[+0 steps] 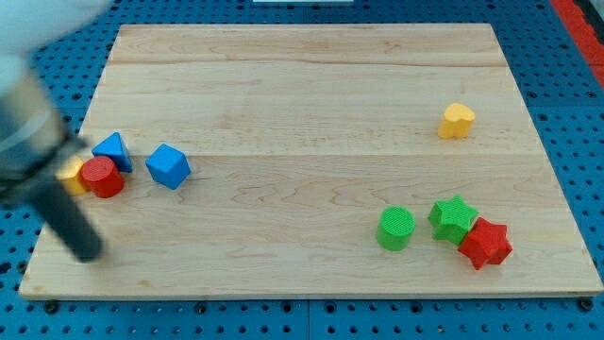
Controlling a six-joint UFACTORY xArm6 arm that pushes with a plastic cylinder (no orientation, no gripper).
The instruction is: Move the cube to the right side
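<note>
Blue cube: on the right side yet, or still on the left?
Still left. The blue cube sits at the view's left beside the blue triangular block and red cylinder; my tip is below-left, apart from it.

Blurred pale arm, dark rod point(68, 222)

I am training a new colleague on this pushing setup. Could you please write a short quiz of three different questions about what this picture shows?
1. True or false: my tip touches the blue cube.
2. Which block lies nearest the view's top? A) green cylinder B) yellow block at the right C) red star
3. Fill in: the green star touches the red ____.

Key:
1. False; my tip is below and to the view's left of the cube, apart from it.
2. B
3. star
</note>
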